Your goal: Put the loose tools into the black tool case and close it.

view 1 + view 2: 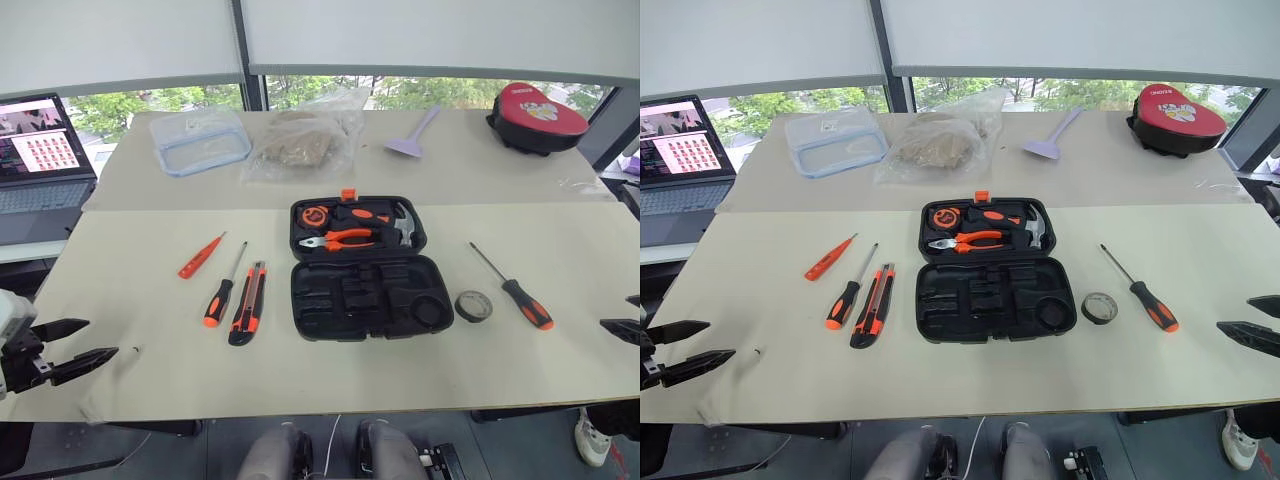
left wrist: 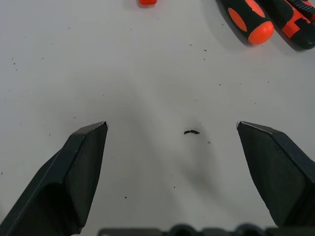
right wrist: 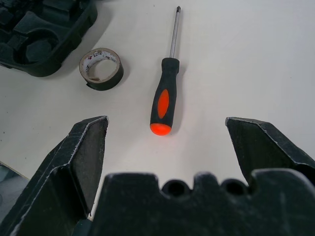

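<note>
Above the table's [image 1: 150,400] two ends, left gripper [image 1: 75,347] and right gripper [image 1: 1252,322] spread wide, empty; black tool case [image 1: 365,290] lies open, apparently untouched.

Table [image 1: 150,380], tool case [image 1: 365,295], screwdrivers [image 1: 219,300], knife [image 1: 248,303]

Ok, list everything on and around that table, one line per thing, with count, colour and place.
Tool case: one, black, open, table centre; pliers, hammer, tape measure in its far half.
Screwdrivers: three; all-orange one far left, orange-black one beside it, another right of the case.
Utility knife: one, orange-black, left of the case.
Tape roll: one, grey, by the case's right edge.
Container: one, clear, far left.
Plastic bag: one, clear, far centre.
Scraper: one, lilac, far right of centre.
Pouch: one, red-topped black, far right.
Laptop: one, open, off the left end.
Left gripper: open, empty.
Right gripper: open, empty.
</note>
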Robot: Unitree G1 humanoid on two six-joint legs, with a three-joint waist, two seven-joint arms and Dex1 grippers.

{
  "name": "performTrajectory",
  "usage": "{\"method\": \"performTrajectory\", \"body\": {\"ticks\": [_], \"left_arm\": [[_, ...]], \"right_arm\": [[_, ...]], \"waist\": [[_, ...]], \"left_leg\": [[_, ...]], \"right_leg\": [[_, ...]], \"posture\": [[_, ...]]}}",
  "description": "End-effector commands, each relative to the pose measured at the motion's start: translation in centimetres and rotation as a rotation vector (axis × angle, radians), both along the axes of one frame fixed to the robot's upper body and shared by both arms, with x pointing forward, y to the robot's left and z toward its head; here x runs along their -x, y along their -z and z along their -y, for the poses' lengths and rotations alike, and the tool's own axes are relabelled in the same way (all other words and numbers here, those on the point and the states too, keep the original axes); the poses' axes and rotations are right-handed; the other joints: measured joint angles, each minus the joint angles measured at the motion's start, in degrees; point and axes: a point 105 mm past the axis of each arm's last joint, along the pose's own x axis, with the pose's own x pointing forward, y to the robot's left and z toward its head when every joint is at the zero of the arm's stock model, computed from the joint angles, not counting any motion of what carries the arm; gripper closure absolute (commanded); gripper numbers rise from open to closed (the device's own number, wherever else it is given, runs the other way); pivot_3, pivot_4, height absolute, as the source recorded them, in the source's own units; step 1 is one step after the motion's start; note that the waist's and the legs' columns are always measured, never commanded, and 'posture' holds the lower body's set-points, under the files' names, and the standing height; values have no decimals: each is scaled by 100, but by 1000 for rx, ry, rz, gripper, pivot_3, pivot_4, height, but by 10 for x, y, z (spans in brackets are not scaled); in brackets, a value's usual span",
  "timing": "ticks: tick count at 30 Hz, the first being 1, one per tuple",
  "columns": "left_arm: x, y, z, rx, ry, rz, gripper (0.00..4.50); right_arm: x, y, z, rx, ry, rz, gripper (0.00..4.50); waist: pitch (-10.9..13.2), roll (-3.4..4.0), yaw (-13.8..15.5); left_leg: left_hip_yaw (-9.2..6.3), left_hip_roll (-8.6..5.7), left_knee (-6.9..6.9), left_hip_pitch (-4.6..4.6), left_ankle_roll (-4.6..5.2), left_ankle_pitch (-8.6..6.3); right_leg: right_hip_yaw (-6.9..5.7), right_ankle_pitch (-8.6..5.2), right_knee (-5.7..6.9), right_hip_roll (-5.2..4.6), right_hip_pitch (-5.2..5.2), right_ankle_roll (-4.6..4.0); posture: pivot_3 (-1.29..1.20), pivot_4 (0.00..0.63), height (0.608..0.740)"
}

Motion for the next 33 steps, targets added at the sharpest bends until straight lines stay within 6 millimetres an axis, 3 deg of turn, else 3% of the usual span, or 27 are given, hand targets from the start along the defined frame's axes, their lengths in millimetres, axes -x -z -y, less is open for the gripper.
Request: {"method": "performTrajectory", "body": {"ticks": [1,4,7,10,14,19,22,26,31,33], "left_arm": [[-1,-10,1,-33,-6,54,0],[-7,-14,7,-34,-31,84,0],[-17,-23,20,-29,-49,88,0],[-30,-39,59,12,9,108,0],[-46,-46,94,27,-8,104,0],[-64,-20,119,-8,-135,-15,0],[-70,-7,129,-25,-157,-58,0],[-78,9,134,-30,-207,-98,0],[-83,25,134,-111,-216,-101,0],[-84,32,137,-124,-201,-100,526]], "right_arm": [[-4,-4,3,23,0,43,50],[-9,-1,8,58,11,79,50],[-19,-14,-4,62,-33,148,50],[-33,-31,-38,66,-142,242,50],[-39,-42,-83,49,-272,293,50],[-25,-48,-170,-20,-549,334,50],[-17,-52,-205,-64,-650,350,50],[-15,-55,-226,-87,-705,365,50],[-17,-57,-237,-102,-737,373,50],[-19,-58,-240,-107,-743,375,0]], "waist": [[0,0,-1],[0,0,-6],[4,6,2],[4,10,-2],[4,12,15],[8,2,33],[16,-12,11],[29,-49,35],[35,-64,78],[34,-64,94]], "left_leg": [[0,0,0,0,0,0],[0,-1,-2,4,0,0],[0,-2,-1,4,-1,0],[0,-2,1,5,-2,1],[-3,-4,7,4,-4,3],[-8,-4,10,17,-14,12],[-8,-3,11,19,-21,16],[-14,0,17,21,-26,19],[-15,-3,25,24,-26,19],[-15,-2,25,28,-27,20]], "right_leg": [[0,0,0,0,0,0],[0,0,-2,-1,3,0],[-2,0,2,-1,3,0],[-1,1,4,-1,8,1],[-2,6,8,2,13,9],[-6,5,10,20,32,10],[0,5,11,32,34,11],[2,5,8,40,37,11],[4,5,10,40,42,11],[4,5,11,39,45,11]], "posture": [[0,150,728],[0,150,728],[0,150,728],[0,150,728],[0,150,728],[0,150,728],[0,150,728],[0,150,728],[0,150,728],[0,150,728]]}}
